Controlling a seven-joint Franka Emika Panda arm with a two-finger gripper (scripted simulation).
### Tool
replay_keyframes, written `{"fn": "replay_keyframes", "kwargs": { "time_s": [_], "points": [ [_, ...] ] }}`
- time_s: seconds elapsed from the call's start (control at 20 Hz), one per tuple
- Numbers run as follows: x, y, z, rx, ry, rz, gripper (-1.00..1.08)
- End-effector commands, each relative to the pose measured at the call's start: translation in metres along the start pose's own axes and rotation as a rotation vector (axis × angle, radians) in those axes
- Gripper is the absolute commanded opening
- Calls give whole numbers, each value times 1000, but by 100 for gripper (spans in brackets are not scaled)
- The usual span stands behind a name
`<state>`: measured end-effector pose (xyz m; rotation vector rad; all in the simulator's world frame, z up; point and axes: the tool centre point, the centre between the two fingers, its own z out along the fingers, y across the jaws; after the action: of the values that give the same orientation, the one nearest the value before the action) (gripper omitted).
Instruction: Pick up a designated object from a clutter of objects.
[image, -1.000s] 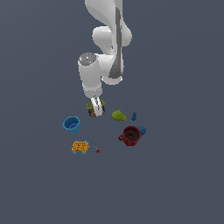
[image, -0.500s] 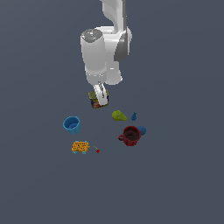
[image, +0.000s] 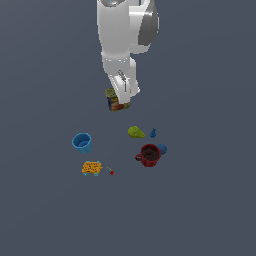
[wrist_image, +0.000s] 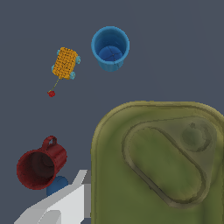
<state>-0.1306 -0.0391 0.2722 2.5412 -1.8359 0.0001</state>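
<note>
The designated object, a small tin can (image: 115, 100) with a dark green top and a blue-yellow label, hangs above the floor, away from the clutter of objects. My gripper (image: 119, 99) is shut on it from above. In the wrist view the can's olive-green lid (wrist_image: 157, 166) fills the lower right of the picture, with one white finger (wrist_image: 65, 204) beside it. The clutter lies below: a blue cup (image: 82, 142), a red mug (image: 149, 155), a yellow-green pear shape (image: 135, 132), a small blue piece (image: 153, 133), an orange-yellow box (image: 92, 168) and a tiny red bit (image: 111, 172).
A blue ball (image: 161, 149) sits right behind the red mug. The wrist view shows the blue cup (wrist_image: 110, 47), the orange-yellow box (wrist_image: 65, 63), the red bit (wrist_image: 51, 93) and the red mug (wrist_image: 41, 164) on the dark grey floor (image: 210, 200).
The arm has risen with the can held in the gripper, lifting it off the floor and further from the clutter. The other items have not moved.
</note>
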Motion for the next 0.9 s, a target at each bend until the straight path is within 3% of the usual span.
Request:
{"fn": "replay_keyframes", "kwargs": {
  "time_s": [0.0, 0.85],
  "points": [
    [-7, -2, -24, 3, 1, 0, -100],
    [-50, -20, -162, 5, -3, -2, -100]
  ]
}}
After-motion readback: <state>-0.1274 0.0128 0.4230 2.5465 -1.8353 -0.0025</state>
